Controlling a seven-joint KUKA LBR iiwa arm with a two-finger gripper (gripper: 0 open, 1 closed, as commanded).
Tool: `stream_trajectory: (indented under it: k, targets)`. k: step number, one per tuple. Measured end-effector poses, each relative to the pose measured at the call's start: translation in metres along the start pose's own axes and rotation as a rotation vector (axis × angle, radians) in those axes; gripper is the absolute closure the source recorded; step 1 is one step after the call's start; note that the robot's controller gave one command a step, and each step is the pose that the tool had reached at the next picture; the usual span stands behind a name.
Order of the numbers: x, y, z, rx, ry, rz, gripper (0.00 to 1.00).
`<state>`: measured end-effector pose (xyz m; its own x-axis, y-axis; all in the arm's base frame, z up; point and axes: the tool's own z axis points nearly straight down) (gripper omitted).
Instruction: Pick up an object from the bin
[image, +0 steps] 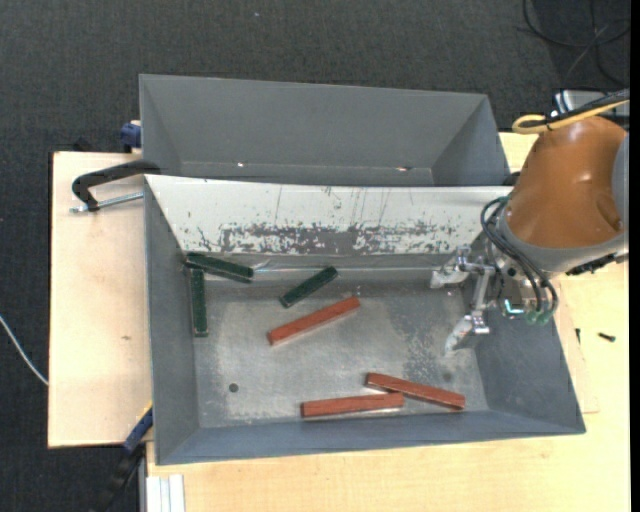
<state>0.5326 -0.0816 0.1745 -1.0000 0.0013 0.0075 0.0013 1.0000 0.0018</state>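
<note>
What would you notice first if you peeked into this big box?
The robot's shiny orange cover at the right stands out first, with its metal tool open above the right side of the grey metal bin. Next come the flat red-brown sticks, one tilted in the middle and two together by the front wall. Three dark green sticks lie at the back left.

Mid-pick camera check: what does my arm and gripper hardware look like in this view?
A rounded orange cover sits over the wrist. Dark cables loop beneath it, and a pale yellow cable arcs over its top. The gripper is bare silvery metal with two slim fingers.
</note>
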Motion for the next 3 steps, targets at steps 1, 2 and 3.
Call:
stream_trajectory:
  k: [1,2,3]
  targets:
    - [-0.002,0.0,-0.004,0.001,-0.008,-0.001,0.0]
    - [0.018,0.039,0.04,0.003,-0.013,-0.073,0.0]
    - [0.023,0.059,0.056,-0.001,-0.003,-0.087,0.0]
